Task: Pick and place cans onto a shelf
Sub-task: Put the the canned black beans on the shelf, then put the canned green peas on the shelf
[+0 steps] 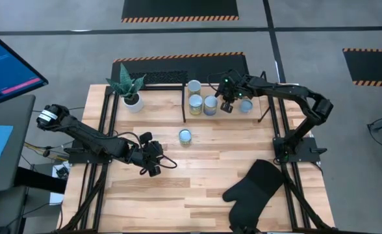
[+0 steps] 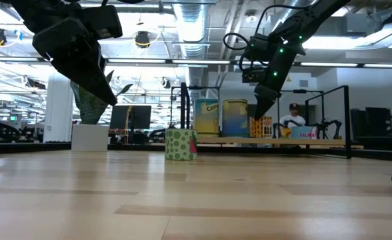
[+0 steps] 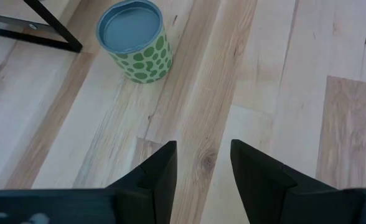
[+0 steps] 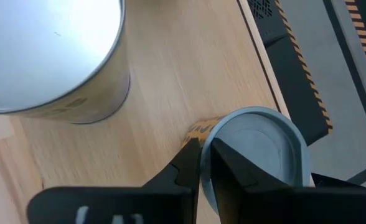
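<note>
A green-dotted can (image 1: 185, 136) with a pale blue top stands alone on the table; it also shows in the left wrist view (image 3: 135, 40). My left gripper (image 1: 153, 161) is open and empty, on the near side of it. Three cans (image 1: 195, 101) stand on the shelf's wood base (image 4: 170, 93). My right gripper (image 1: 238, 104) is shut at a fourth can (image 4: 258, 149) with a pale blue top and an orange label, to the right of the others. A silver-topped can (image 4: 46, 56) stands close by. My right gripper comes down on the orange-label can from above. The can's rim (image 4: 203, 138) runs into the narrow gap between the two fingers, one finger over the top and one outside by the label. The can stands upright on the shelf's wood base.
A white pot with a green plant (image 1: 132, 101) stands at the far left of the table. A black oven mitt (image 1: 253, 188) lies at the near right. The shelf's thin black bars (image 1: 183, 107) stand beside the cans. A person sits in the room beyond (image 2: 291, 115).
</note>
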Controlling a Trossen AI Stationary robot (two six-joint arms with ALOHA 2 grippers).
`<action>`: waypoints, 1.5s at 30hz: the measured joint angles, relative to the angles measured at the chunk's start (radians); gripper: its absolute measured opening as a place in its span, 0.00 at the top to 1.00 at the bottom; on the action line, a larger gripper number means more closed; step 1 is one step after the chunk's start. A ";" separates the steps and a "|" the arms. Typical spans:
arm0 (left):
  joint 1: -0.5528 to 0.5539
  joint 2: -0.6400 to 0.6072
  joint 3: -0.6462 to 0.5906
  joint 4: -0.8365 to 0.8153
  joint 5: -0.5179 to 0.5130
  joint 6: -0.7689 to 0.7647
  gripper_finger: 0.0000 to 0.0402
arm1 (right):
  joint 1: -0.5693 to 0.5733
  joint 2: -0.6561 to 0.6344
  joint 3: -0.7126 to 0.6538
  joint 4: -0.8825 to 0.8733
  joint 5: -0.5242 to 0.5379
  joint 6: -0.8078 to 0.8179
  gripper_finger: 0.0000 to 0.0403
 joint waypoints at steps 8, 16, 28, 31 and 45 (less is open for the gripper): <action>0.000 0.000 0.000 0.000 0.000 0.000 0.65 | 0.000 0.000 0.000 0.004 0.001 0.007 0.83; 0.000 0.000 0.000 0.000 0.000 -0.003 0.65 | 0.000 0.000 0.000 0.005 0.002 0.007 0.68; 0.000 0.000 0.000 0.000 0.000 -0.005 0.65 | 0.026 -0.035 0.122 -0.133 0.005 0.077 0.64; 0.000 0.000 0.000 0.000 0.000 -0.005 0.65 | 0.050 -0.038 0.183 -0.267 0.001 0.267 0.65; 0.019 0.021 0.000 0.046 -0.157 -0.034 0.65 | 0.413 -0.037 0.229 -0.799 -0.137 0.593 0.67</action>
